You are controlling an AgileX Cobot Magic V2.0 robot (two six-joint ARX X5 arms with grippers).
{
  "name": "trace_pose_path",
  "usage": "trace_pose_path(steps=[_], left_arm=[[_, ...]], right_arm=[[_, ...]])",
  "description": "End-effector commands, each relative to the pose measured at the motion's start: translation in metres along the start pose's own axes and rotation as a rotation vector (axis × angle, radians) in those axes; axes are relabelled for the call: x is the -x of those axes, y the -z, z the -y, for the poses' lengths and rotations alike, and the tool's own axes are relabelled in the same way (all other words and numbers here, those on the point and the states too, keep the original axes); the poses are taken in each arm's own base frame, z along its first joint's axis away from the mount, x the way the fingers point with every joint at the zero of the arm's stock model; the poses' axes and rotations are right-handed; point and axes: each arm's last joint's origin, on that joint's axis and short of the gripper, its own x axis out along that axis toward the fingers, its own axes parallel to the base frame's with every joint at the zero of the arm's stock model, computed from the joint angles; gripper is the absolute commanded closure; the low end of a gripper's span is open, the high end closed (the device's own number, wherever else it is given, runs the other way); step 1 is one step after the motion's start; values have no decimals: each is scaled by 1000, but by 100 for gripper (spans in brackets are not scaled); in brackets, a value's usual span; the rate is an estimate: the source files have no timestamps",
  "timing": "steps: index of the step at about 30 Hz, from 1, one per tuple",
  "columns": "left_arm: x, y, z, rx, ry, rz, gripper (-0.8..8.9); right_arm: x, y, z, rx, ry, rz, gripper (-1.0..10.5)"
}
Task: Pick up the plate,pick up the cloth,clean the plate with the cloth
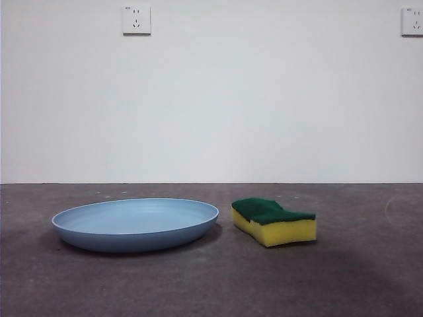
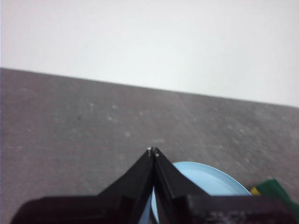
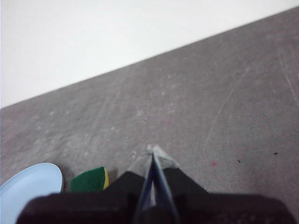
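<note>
Both arms hang above the table, the left gripper (image 2: 153,150) and right gripper (image 3: 153,149) each pinched together on nothing; the plate (image 1: 135,223) lies left, the cloth (image 1: 273,221) just beside it on the right.

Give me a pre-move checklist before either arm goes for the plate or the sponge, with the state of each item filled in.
1. Plate flat on the table, nothing in it: ok.
2. Sponge lies beside the plate, green face up, a small gap between them: ok.
3. Left gripper empty: ok. Its jaws are shut, so not ok for a grasp until they open.
4. Right gripper empty: ok. Jaws shut as well, not ok for a grasp.
5. Neither arm shows in the front view, so both things are free to approach: ok.
6. Plate rim easy to pinch: cannot tell; it sits low on the table.
</note>
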Motion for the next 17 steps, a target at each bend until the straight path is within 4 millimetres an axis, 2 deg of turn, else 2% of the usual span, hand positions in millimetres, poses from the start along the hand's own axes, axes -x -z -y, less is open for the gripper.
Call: trace_pose_path(steps=[1,9,15,17], left_arm=[[-5,-17,3,11,2,-47,819],[-35,-54,13,-22,132,-355,819],[-61,-63,14,18,181,-538,816],[-67,-62,13,31,192,-555,813]], right_arm=[[-3,-20,-7,30,-1,-48,956],[-22,-64,-23,164,-110,-290,948],[-41,-74,-26,190,-140,-453,942],[-46,-73,-26,184,-144,-474,893]])
